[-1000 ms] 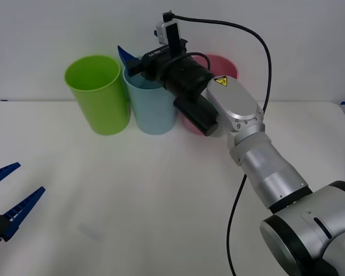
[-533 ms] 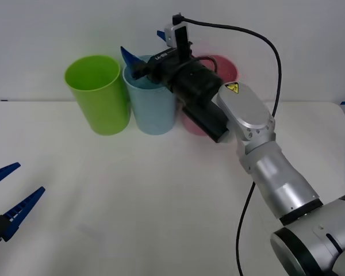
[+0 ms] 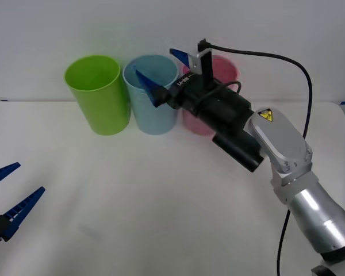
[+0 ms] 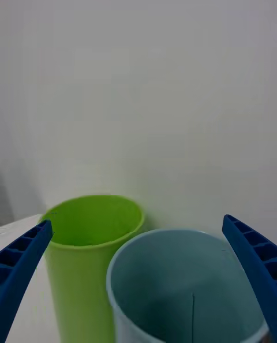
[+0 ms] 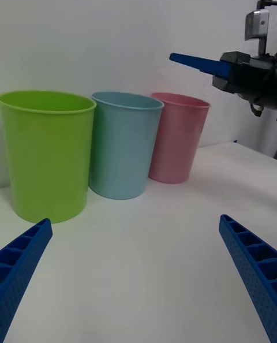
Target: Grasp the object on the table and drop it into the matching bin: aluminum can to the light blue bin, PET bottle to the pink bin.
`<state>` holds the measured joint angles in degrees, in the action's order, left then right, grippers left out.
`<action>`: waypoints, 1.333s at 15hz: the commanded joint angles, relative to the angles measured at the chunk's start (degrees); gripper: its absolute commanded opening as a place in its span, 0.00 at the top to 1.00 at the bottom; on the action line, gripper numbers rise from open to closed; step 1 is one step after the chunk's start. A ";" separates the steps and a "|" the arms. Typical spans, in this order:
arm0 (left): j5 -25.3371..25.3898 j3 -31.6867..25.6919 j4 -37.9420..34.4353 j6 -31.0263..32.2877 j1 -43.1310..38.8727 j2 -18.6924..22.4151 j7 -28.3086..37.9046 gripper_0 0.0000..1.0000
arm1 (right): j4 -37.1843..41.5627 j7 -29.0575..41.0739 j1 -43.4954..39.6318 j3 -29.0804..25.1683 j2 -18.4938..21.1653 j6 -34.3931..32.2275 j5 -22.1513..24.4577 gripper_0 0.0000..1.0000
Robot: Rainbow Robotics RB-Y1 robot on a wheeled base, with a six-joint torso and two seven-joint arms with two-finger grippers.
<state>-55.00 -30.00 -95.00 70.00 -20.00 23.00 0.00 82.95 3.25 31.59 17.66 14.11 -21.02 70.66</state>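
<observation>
The light blue bin point(image 3: 155, 112) stands at the back of the white table point(image 3: 161, 201), with the pink bin point(image 3: 227, 68) just to its right, partly behind my right arm. My right gripper point(image 3: 154, 61) hovers open above rim height over the near right side of the light blue bin, nothing between its fingers. In the right wrist view the light blue bin point(image 4: 173, 285) sits just below the open right gripper point(image 4: 137, 222), and what shows of its inside holds nothing. The aluminum can is out of view. My left gripper point(image 3: 30, 177) hovers open at the table's front left.
A lime green bin point(image 3: 98, 95) stands left of the light blue bin, touching it. A black cable point(image 3: 299, 86) arcs from my right wrist. The left wrist view has all three bins in a row, with the light blue bin point(image 5: 124, 146) in the middle.
My right arm has drawn back to the right and toward me, moving the open gripper from over the light blue bin's far side to its near right rim. The left arm stayed still.
</observation>
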 commanded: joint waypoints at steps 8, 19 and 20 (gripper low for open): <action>0.00 0.00 0.00 0.00 0.00 0.00 0.00 0.00 | 17.86 -0.35 -19.81 -3.68 12.96 -15.10 -3.43 0.00; 0.00 0.00 0.00 0.00 0.00 0.00 0.00 0.00 | 24.90 -5.27 -40.38 -14.84 13.58 -31.71 -4.31 0.00; 0.00 0.00 0.00 0.00 0.00 0.00 0.00 0.00 | 24.81 -5.98 -41.61 -15.63 13.58 -32.59 -4.57 0.00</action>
<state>-55.00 -30.00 -95.00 70.00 -20.00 23.00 0.00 107.82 -2.21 -9.12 2.62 27.71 -52.91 66.29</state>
